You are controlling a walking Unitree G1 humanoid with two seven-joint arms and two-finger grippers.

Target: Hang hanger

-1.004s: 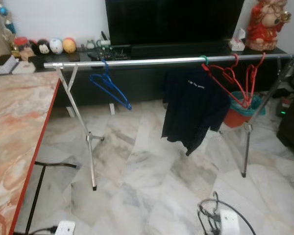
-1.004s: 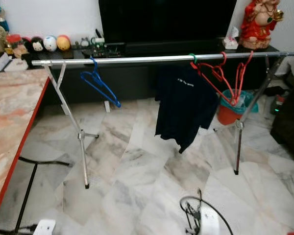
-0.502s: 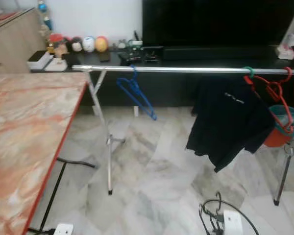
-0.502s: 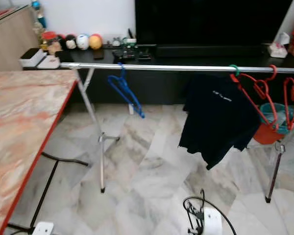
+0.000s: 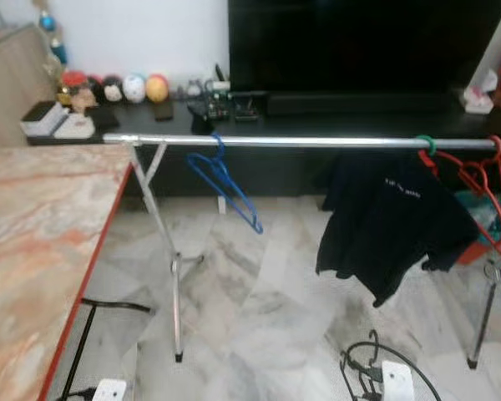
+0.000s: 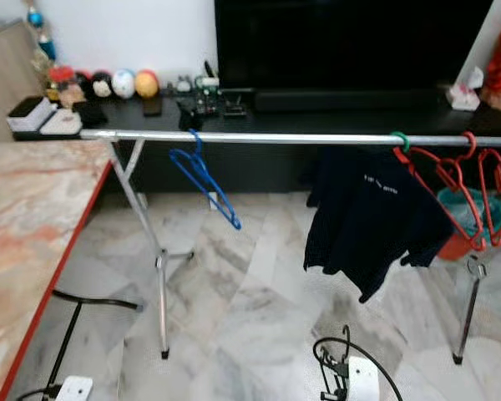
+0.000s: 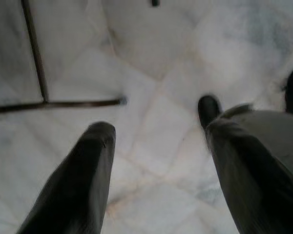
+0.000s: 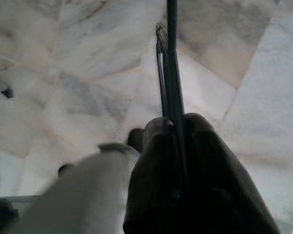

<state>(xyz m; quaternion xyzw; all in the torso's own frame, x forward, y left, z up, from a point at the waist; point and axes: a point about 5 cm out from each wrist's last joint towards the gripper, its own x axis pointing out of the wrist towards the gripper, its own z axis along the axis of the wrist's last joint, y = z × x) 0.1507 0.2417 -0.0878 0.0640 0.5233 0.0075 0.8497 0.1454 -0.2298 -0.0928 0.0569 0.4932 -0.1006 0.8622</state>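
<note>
Silver rail (image 6: 292, 139) of a folding clothes rack, running level across the room on crossed metal legs, above a pale marble floor (image 6: 250, 317). On the rail: 1 blue hanger (image 6: 202, 176), hooked near the left end and hanging tilted; 1 black T-shirt (image 6: 371, 219) on a green-hooked hanger right of centre; several red hangers (image 6: 468, 190) bunched just beside the shirt at the right end. Behind the red hangers, an orange bucket (image 6: 461, 242) with teal material at its mouth, contents not discernible. Marble-patterned table (image 6: 25, 234) with red edge at left. Black TV (image 6: 351, 42) on a low dark cabinet behind the rail, with round toy figures (image 6: 121, 83) lined up on the cabinet top. White claw housings (image 6: 361, 378) with black cable above the floor in front. Left claw (image 7: 154, 141): fingers spread wide apart, released, pointing at bare floor. Right claw (image 8: 178, 129): fingers clenched together on a thin dark hanger (image 8: 168, 63), which juts out beyond the fingertips over the floor, well apart from the rail.
</note>
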